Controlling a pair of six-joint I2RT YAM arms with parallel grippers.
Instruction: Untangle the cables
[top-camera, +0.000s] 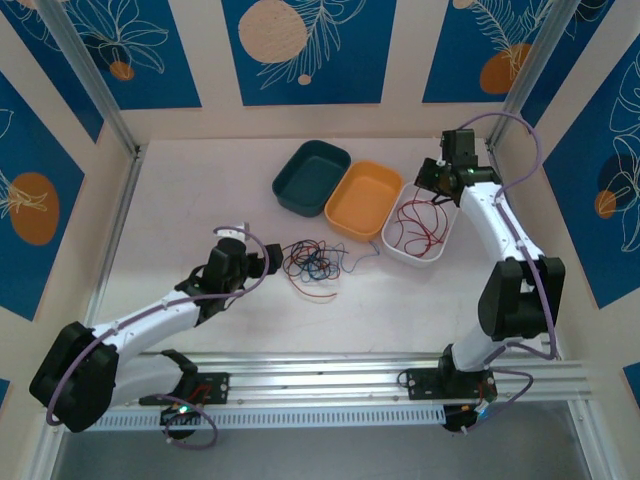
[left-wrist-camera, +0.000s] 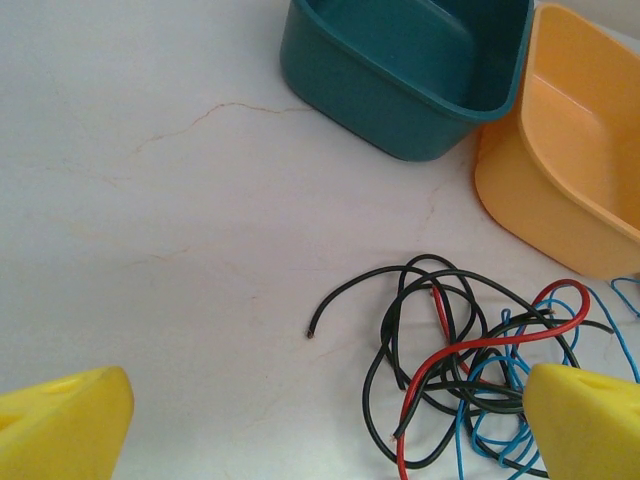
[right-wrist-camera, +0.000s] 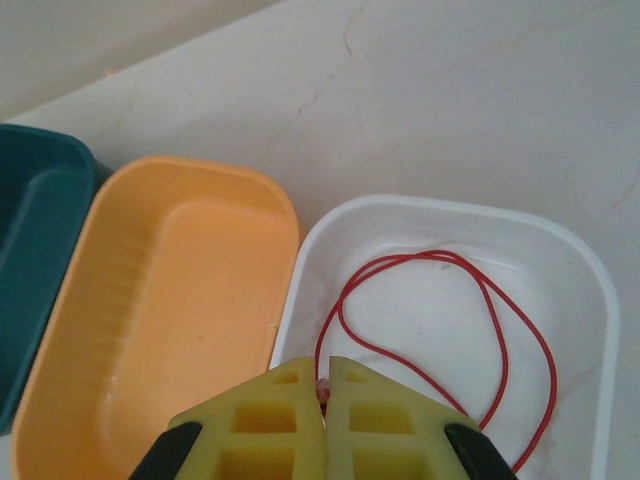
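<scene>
Pinching a red cable (right-wrist-camera: 420, 256) over the white tray (right-wrist-camera: 450, 203) is the right gripper (right-wrist-camera: 323, 392); the left gripper (left-wrist-camera: 325, 392), jaws wide apart, hovers left of the tangled cables (left-wrist-camera: 470, 372).

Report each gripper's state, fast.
Left gripper: open, holding nothing, at the edge of the cables.
Right gripper: closed, pinching the red wire over the white tray.

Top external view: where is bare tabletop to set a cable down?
Bare: far-left tabletop beside the teal plastic bin, and the near strip by the white plastic tub. Crowded: the tangled thin red, black and blue wires at the left gripper.
</scene>
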